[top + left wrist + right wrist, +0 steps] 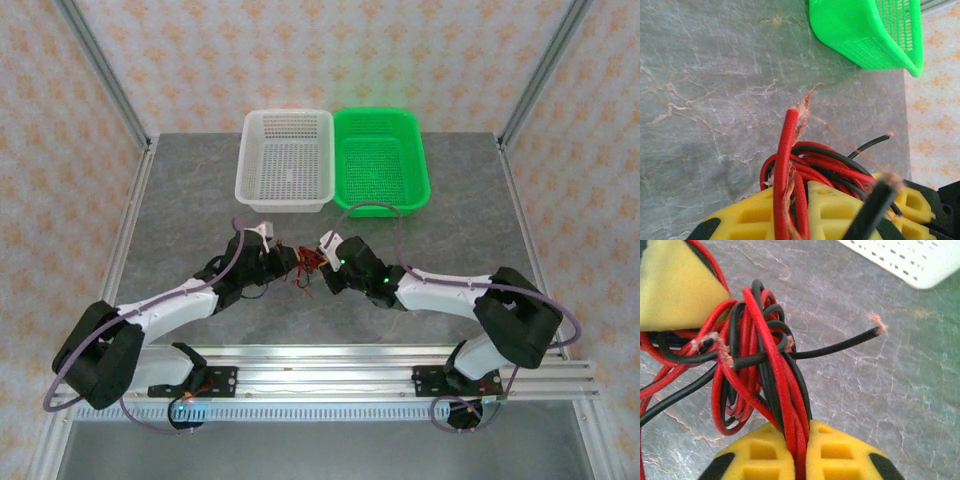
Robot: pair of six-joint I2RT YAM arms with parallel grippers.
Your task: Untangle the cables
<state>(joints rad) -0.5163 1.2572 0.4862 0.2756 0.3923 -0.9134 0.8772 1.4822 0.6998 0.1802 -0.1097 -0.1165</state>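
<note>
Between the yellow pads of the right end effector (799, 452), a few red strands of the cables (755, 365) are pinched, the jaws drawn nearly together on them. Just above that grip the red and black wires loop over one another in a tight knot, and one black strand (840, 345) pokes out sideways with a frayed copper tip. On the far side of the knot the left end effector (800, 210) is likewise clamped narrow on the bundle, red wire running up between its pads and a stiff red end standing above them.

From overhead, both end effectors meet at the middle of the surface (180, 220) with the cables (305, 265) bunched between them, held just off the stone. Well beyond stand a white basket (287, 113) and a green basket (380, 110), touching side by side.

By my reading, the work is at the pulling-apart stage: each arm has a hold on one side of the tangle and nothing is yet freed. The next move calls for drawing the two grips apart slowly, watching whether the loops slide or cinch. If they tighten, one side should let go and retake a single strand, probably the loose black one, rather than a whole bunch
</note>
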